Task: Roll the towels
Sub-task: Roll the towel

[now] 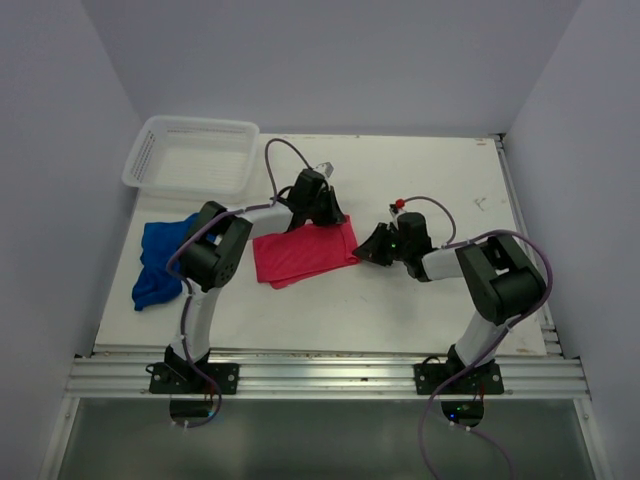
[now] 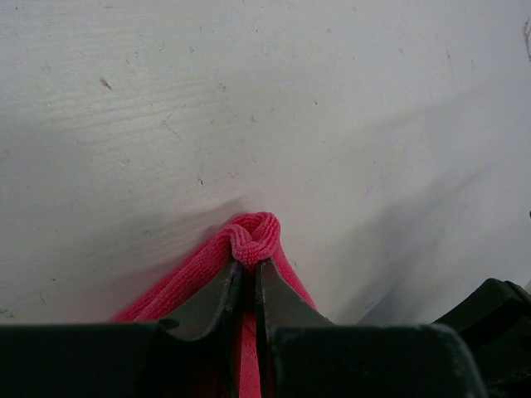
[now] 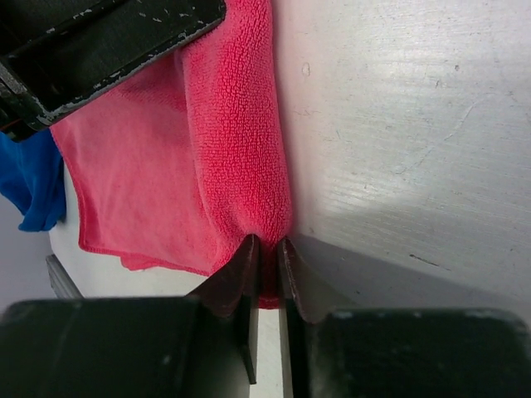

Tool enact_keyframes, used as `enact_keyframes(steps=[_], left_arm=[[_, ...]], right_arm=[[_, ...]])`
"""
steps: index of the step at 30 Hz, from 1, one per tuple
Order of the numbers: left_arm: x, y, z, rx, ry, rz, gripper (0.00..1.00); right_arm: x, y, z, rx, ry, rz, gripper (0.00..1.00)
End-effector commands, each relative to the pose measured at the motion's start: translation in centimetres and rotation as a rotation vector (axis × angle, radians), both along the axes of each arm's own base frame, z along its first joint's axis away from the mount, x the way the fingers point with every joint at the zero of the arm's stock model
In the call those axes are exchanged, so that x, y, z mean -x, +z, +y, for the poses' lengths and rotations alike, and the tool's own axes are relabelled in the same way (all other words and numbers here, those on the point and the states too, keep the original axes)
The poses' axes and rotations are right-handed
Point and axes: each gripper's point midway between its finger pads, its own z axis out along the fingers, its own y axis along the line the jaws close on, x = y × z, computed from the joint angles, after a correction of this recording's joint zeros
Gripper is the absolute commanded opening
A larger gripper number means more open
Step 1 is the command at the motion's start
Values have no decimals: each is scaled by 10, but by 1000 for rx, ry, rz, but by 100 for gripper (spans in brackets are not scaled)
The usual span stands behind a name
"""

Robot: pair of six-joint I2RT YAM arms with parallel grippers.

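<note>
Left gripper (image 2: 249,264) and right gripper (image 3: 267,250) each pinched a thin corner of the pink towel (image 1: 300,255); uneven pulling could have slipped one free, skewing the roll.

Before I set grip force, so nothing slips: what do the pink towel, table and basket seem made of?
The pink towel looks like soft cloth, probably microfibre or terry: a fine ribbed pile shows and it bunches into soft folds. The table looks like matte white painted board, perhaps wood: faint grain lines and scuffs. The basket looks like white plastic, given its thin moulded mesh walls.
</note>
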Motion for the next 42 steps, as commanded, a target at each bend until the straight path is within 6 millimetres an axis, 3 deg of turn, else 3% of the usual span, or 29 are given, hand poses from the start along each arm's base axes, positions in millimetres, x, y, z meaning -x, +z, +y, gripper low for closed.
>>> enact_keyframes(steps=[1,5,9,15,26,31,42], left_arm=[[-17,35,9,6,15,-83,0],[-21,43,11,1,20,-93,0],[-22,48,11,-3,15,-98,2],[-20,52,12,1,6,-98,12],[-13,58,17,-9,-1,-74,20],[-12,49,24,-25,8,-52,21],[-14,56,29,-26,11,-64,21]], right_arm=[[18,-24,-10,91,44,44,9],[15,-10,-23,253,63,-52,0],[17,-1,-31,406,88,-112,0],[26,7,-28,527,137,-154,0],[28,12,-34,705,137,-226,0],[29,16,-34,785,135,-257,0],[29,27,-27,999,175,-336,0]])
